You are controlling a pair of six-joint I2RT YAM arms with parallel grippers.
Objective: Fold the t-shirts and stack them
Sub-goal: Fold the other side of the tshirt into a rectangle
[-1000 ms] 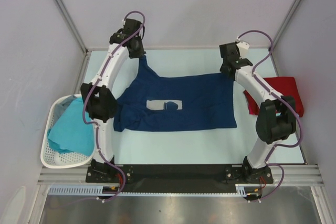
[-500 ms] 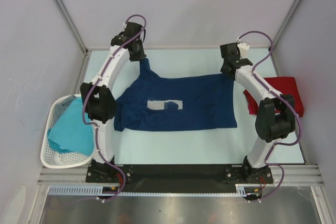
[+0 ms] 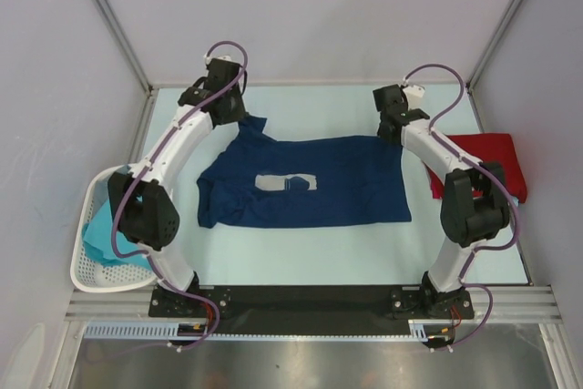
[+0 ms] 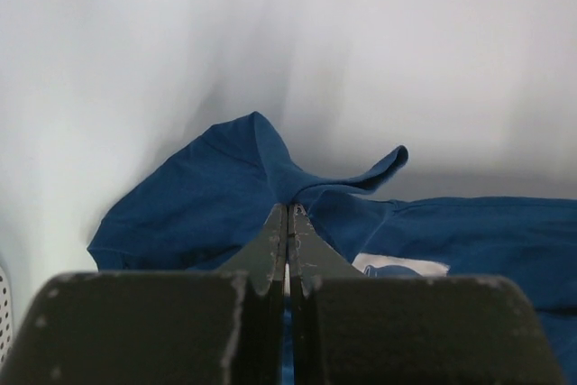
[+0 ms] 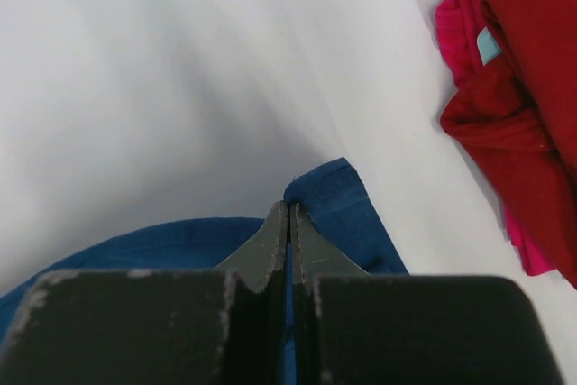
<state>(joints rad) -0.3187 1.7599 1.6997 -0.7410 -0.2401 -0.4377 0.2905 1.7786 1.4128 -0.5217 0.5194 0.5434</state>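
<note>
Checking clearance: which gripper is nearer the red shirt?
Right. The right gripper pinches a far corner of the navy shirt, just beside the red shirt. The left gripper holds the other far corner, much farther off.

The navy blue cloth t-shirt [image 3: 346, 179] lies spread flat across the middle of the top view, its long side running left to right. Its pale grey oblong chest print [image 3: 285, 183] faces up, left of centre. The shirt's far left corner rises in a creased peak toward the upper left, and its far right corner is pinched up too. The red cloth t-shirt [image 3: 496, 159] sits bunched at the right edge, near the navy one but not touching it. A turquoise cloth t-shirt [image 3: 97, 236] lies crumpled at lower left, partly hidden.
</note>
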